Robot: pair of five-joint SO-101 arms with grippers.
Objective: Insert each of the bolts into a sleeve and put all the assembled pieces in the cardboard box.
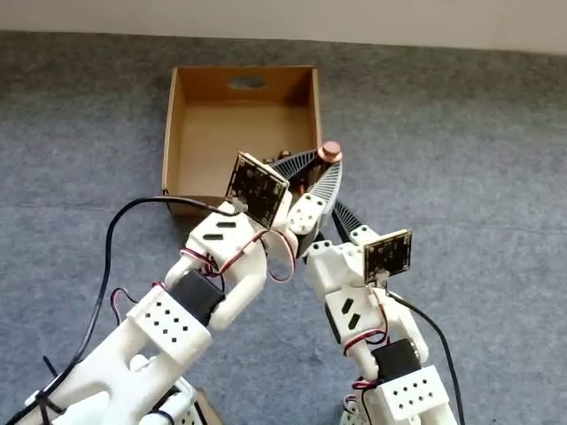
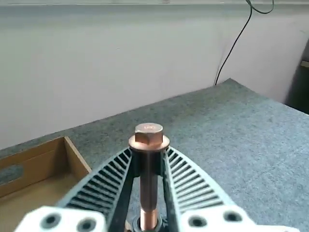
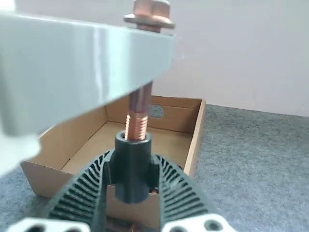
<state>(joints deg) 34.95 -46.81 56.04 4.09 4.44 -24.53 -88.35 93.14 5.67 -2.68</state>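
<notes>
Left jaws are clamping a bolt (image 2: 148, 141), its tip entering the sleeve (image 3: 131, 169) the right jaws are gripping; the box (image 3: 195, 137) is awaiting it.

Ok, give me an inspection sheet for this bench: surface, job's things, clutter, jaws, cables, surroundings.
Surface: grey carpet-like mat.
Job's things: copper hex-head bolt upright, threaded end at the mouth of the dark cylindrical sleeve; open brown cardboard box just behind them.
Clutter: nothing seen.
Grippers: left jaws shut on the bolt's shank; right jaws shut on the sleeve.
Cables: black cable looping over the mat; thin dark cord running down the wall.
Surroundings: pale wall.
</notes>
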